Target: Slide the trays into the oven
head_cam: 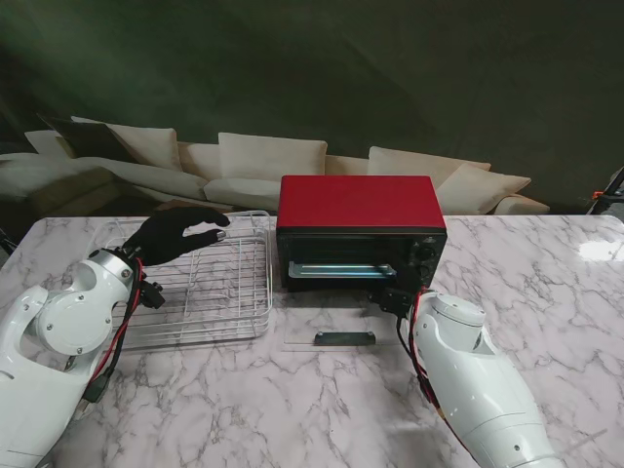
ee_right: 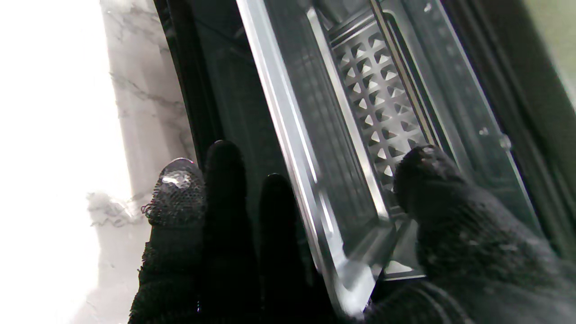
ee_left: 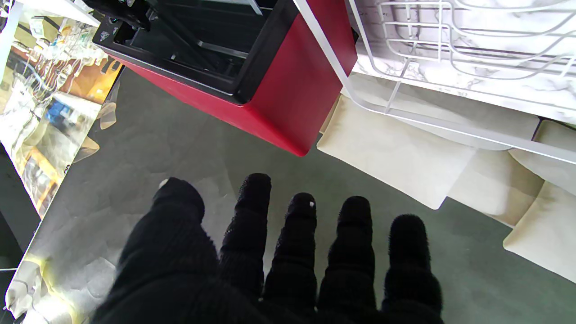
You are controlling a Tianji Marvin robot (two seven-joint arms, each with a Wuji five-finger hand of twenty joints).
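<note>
Left hand: the black-gloved left hand (head_cam: 175, 232) hovers over the white wire dish rack (head_cam: 239, 302), fingers spread, holding nothing.
Oven: the red-topped black countertop oven (head_cam: 360, 230) stands just right of the rack, its glass door (head_cam: 331, 325) folded flat toward me.
Tray: the shiny metal baking tray (ee_right: 315, 148) sits partly inside the cavity, long axis across the mouth.
Right hand: the black-gloved right hand (ee_right: 315, 252) is opening at the tray's near rim, not gripping it; it is the nearer hand, with the oven's depth straight ahead, so pushing probably falls to it.
</note>
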